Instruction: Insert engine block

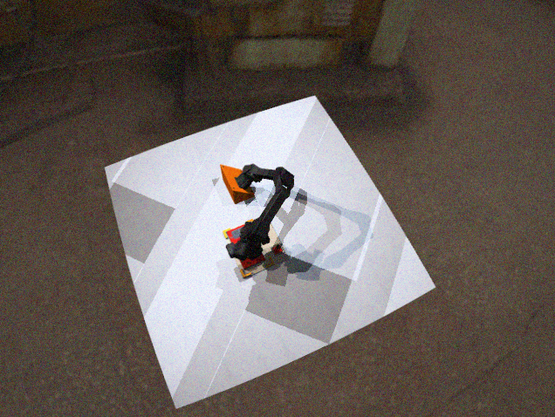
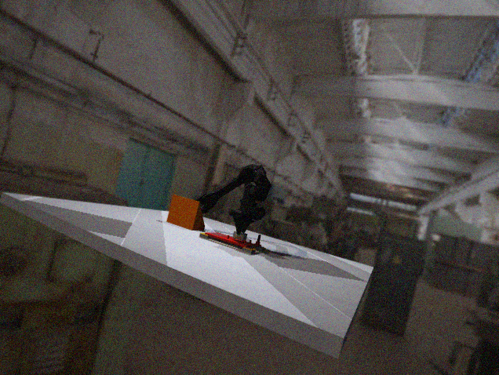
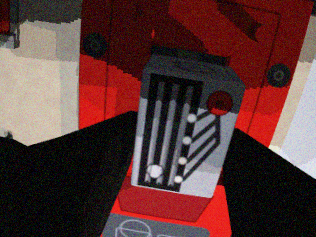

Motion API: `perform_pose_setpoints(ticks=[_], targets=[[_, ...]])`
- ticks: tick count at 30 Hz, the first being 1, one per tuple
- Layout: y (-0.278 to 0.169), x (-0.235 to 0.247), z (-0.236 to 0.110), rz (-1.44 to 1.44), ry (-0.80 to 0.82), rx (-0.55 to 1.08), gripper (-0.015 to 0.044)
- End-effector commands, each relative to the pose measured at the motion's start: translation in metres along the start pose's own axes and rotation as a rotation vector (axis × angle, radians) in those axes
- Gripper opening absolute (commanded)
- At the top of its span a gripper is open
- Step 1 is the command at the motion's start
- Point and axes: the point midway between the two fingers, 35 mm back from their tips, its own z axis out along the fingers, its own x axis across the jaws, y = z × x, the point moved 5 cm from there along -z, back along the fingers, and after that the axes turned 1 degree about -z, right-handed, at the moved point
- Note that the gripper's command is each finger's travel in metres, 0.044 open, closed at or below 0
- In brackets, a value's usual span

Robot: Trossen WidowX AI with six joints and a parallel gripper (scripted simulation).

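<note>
The engine block (image 3: 182,134) (image 2: 239,235) is a grey block with dark slots, white dots and a dark red disc on its top. My gripper (image 3: 182,130) (image 2: 240,231) is shut on it, one black finger at each side. The car body (image 3: 94,101) (image 1: 251,261) (image 2: 217,236) is red and lies flat on the table under the block. In the exterior view the block stands up from the red body. A dark strip shows at the block's far end in the wrist view. The block hides the opening, so its depth in it cannot be told. The top view shows the arm covering the block.
An orange wedge-shaped block (image 1: 232,184) (image 2: 183,212) stands beside the arm's base. Cream parts (image 1: 270,243) (image 3: 32,81) with yellow corners lie around the car body. A small upright post (image 2: 258,239) rises near the body's end. Shadows cross the white table (image 1: 193,291) (image 2: 193,257).
</note>
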Motion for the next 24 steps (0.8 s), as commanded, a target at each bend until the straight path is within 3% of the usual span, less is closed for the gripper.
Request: perform_pose_setpoints(ticks=[1, 24], targets=[[-0.0002, 0.0002, 0.0019, 0.004, 0.004, -0.002, 0.0160], [-0.0002, 0.0002, 0.0067, 0.004, 0.005, -0.002, 0.0160]])
